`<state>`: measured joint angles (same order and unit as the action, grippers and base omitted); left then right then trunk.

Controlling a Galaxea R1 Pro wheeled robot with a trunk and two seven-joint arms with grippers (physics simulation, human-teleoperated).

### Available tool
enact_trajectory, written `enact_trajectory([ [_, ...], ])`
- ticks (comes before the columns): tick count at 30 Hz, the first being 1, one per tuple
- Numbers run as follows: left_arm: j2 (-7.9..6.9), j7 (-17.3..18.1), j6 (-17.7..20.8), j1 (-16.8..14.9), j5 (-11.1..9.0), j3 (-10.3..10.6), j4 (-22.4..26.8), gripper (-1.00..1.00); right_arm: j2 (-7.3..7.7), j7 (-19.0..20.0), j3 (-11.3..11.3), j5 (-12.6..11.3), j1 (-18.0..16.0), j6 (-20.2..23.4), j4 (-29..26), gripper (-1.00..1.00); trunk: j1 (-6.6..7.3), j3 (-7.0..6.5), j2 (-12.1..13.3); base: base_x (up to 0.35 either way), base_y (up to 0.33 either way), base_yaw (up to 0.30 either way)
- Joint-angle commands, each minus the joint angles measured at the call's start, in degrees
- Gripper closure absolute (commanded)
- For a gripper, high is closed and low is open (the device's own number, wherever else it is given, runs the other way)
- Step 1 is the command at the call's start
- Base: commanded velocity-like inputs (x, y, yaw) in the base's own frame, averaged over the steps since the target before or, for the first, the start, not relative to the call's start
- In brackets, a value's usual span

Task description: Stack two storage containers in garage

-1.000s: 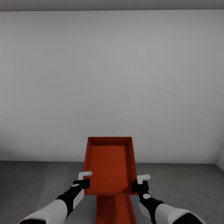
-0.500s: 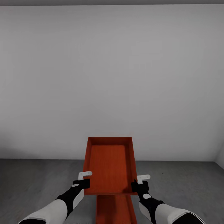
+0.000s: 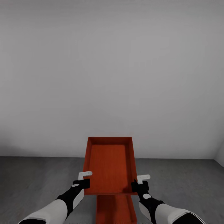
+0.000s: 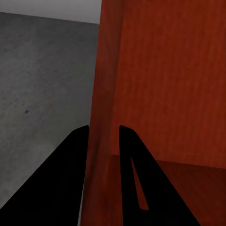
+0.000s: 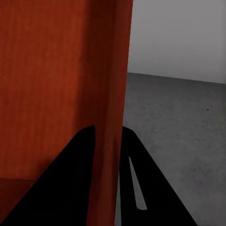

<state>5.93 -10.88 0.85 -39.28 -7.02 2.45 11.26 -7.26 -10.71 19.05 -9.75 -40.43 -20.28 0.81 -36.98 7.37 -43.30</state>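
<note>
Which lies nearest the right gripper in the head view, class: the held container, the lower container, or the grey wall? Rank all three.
1. Held container: its side wall is inside the right gripper.
2. Lower container: below, on the floor.
3. Grey wall: ahead, farthest.

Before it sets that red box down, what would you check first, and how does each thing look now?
1. Left gripper clamped on the held container's wall: ok.
2. Right gripper clamped on the opposite wall: ok.
3. Held container level: not ok, far end raised.
4. Second container directly underneath: ok.
5. Edges lined up for stacking: cannot tell.
6. Concrete floor around it free of obstacles: ok.
</note>
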Motion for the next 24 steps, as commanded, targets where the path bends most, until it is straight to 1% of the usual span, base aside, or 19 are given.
enact_trajectory([
  [1, -0.66, -0.7, 0.1, 0.0, -0.4, -0.5, -0.1, 1.00, -0.03, -0.2, -1.4, -0.4, -0.1, -1.0, -0.1, 1.00, -0.01, 0.18, -0.1, 0.000, 0.000, 0.000],
  [24, -0.66, -0.7, 0.1, 0.0, -0.4, -0.5, -0.1, 1.00, -0.04, -0.1, -1.4, -0.4, -0.1, -1.0, -0.1, 1.00, -0.01, 2.22, -0.1, 0.000, 0.000, 0.000],
])
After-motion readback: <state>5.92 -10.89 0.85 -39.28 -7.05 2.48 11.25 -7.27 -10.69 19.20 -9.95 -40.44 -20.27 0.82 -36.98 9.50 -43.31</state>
